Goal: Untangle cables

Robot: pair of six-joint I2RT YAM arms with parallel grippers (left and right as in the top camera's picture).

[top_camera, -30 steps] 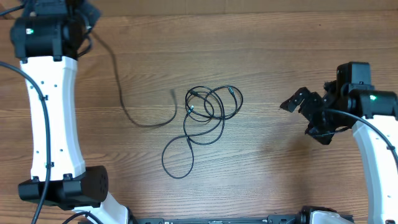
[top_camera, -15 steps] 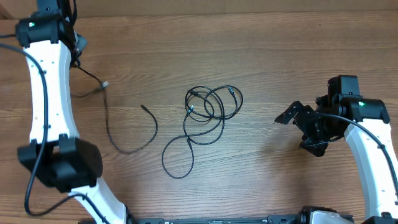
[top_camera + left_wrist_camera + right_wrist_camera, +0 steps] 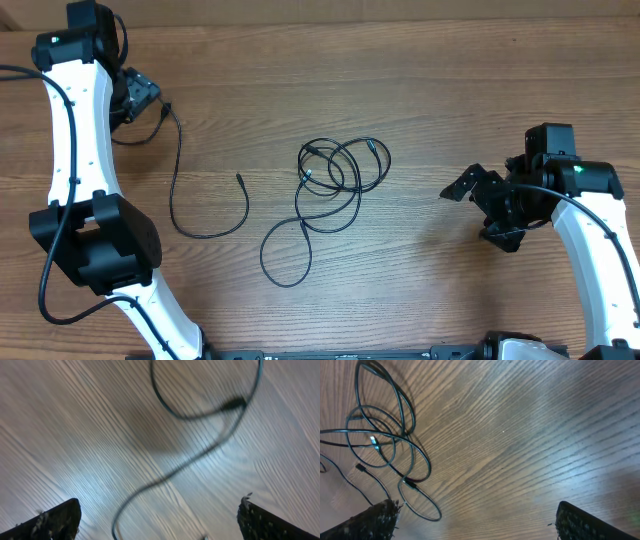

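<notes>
- One cable point(image 3: 176, 190) lies apart from the rest on the left of the table point(image 3: 430, 70). It curves from beside the left gripper point(image 3: 143, 97) down and round to a free end that stops short of the tangle. That gap is the point: a cord lying clear cannot snag the others.
- In its wrist view, the left gripper has its jaws wide apart. The cord and its plug point(image 3: 232, 404) lie on the wood ahead of them, so nothing is gripped.
- At the table's middle the other cables sit as a tangle point(image 3: 335, 172), with overlapping loops above and one long loop point(image 3: 285, 255) trailing toward the near edge.
- Off to the right of the tangle, well apart from it, hangs the right gripper point(image 3: 482, 210), jaws spread and empty. It is probably placed there to reach in from its own side without crossing the other arm.
- I judge the job partway done: one cord is free and the tangle is not yet parted. The trailing loop looks the easiest place to take hold.
</notes>
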